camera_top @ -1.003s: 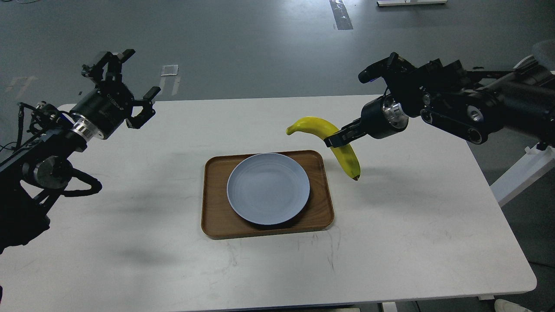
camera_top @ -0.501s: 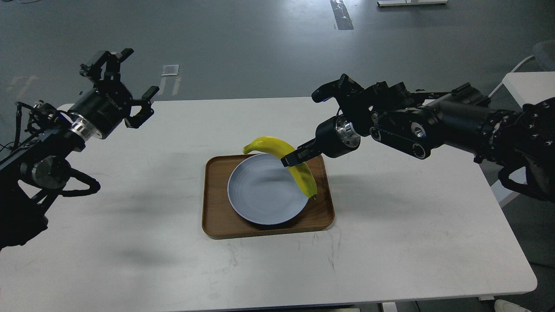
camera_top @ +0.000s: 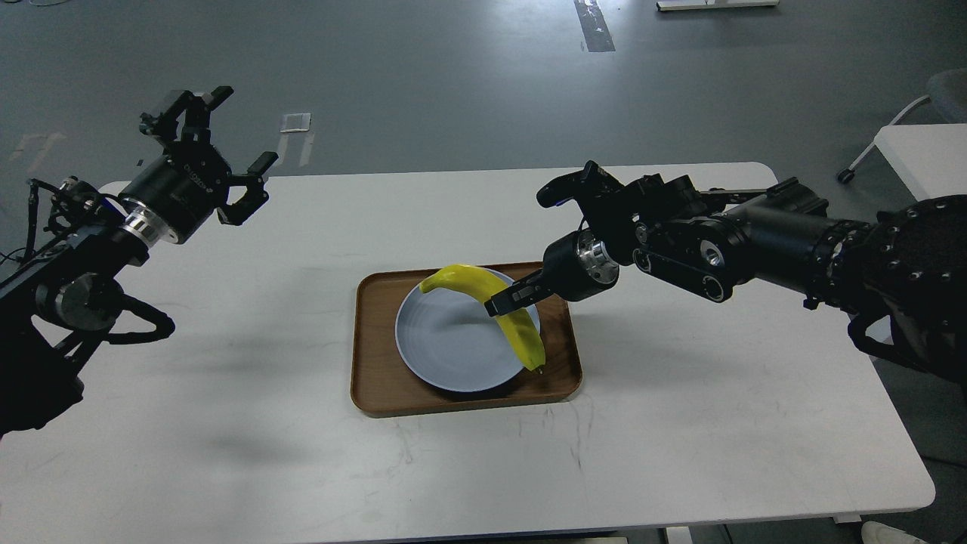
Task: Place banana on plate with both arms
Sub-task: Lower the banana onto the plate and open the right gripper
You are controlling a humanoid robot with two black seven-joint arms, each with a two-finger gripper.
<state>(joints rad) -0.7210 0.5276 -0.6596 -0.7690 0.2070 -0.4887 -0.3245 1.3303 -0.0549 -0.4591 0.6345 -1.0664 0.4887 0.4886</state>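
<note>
The banana (camera_top: 505,313) hangs just right of the frame's centre, over the right half of the plate (camera_top: 446,355), clamped near its middle by our right hand (camera_top: 505,299). Its green stem points up and left and its dark tip dips toward the plate's lower right rim; whether the tip touches, we cannot tell.

We judge it light and fairly stiff, yet soft under the skin, so a hard squeeze would bruise it. The smooth, curved peel may let it pivot between the fingers. The mid-length grip looks right to us: it balances both ends.

Largest around it is the white tabletop (camera_top: 227,423), filling the lower frame. On it lies the brown wooden tray (camera_top: 374,378), with the plate resting inside. The plate's raised rim near the banana's tip is the only thing that might catch it.

Our left hand (camera_top: 227,151), at the upper left, is spread wide and holds nothing, well apart from the plate.
</note>
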